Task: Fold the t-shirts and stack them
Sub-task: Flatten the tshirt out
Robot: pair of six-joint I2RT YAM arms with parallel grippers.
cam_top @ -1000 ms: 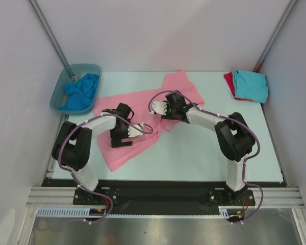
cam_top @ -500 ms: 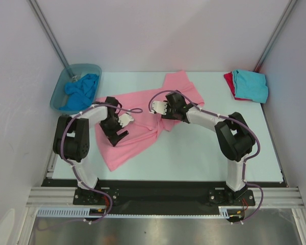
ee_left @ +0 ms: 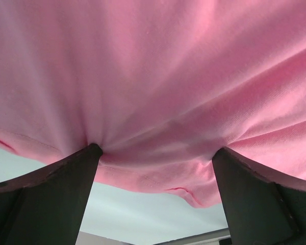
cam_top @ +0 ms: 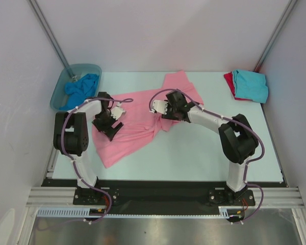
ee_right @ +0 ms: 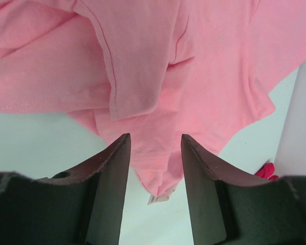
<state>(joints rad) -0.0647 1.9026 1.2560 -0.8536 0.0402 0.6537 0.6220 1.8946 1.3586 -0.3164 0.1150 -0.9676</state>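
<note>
Right now the pink tee (cam_top: 135, 133) lies rumpled on the bench (cam_top: 204, 153), left of centre. Our left pincer (ee_left: 155, 153) is spread wide against its hem, prob. to pull it flat. Our right pincer (ee_right: 153, 140) hangs half-open over the bunched middle, gripping nothing. The turquoise tee (cam_top: 251, 84) sits atop the red tee (cam_top: 228, 80) at the far-right corner, i.e. the stack.

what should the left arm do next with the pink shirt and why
Probably close the left gripper. Its fingers stand wide open, tips pressed into the pink t-shirt with the hem lying between them, so a pinch should catch that edge for a fold. The right gripper hovers open over the shirt's middle, holding nothing.
</note>
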